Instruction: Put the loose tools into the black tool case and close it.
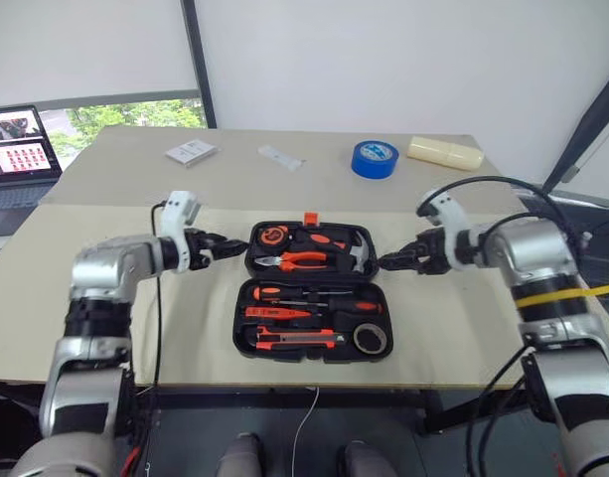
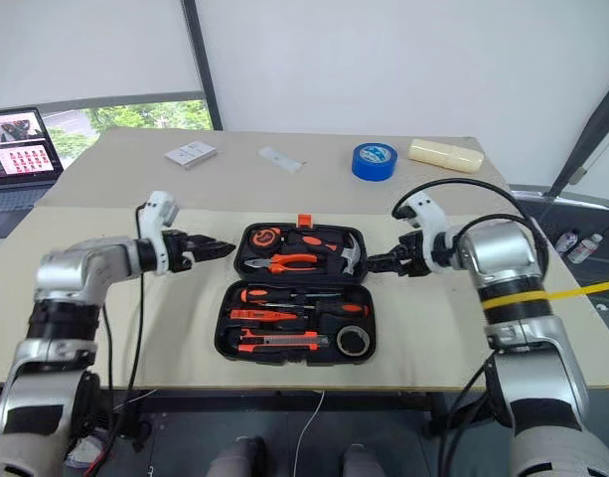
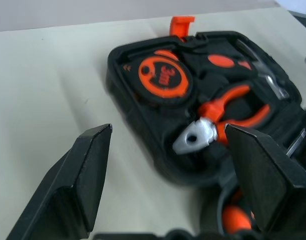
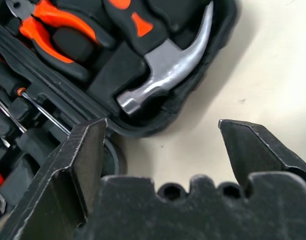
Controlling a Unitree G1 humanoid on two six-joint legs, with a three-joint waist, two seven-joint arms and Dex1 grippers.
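Here both claws hang spread and empty, the left claw (image 1: 228, 247) and right claw (image 1: 393, 261) flanking the open black tool case (image 1: 314, 320); its near tools are hard to make out.

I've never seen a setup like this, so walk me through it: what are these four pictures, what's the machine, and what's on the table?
It is a humanoid robot with two silver arms. Two pictures come from cameras in its head, looking down over a beige table. The other two come from cameras on its wrists, looking out between each tool's two black fingers.

An open black tool case lies in the middle. Its far half holds an orange tape measure, pliers and a hammer; its near half holds screwdrivers, a utility knife and a small tape roll.

The left tool and right tool sit on either side of the case, both open and holding nothing. Farther back lies a blue tape roll, and a laptop stands off to the left.
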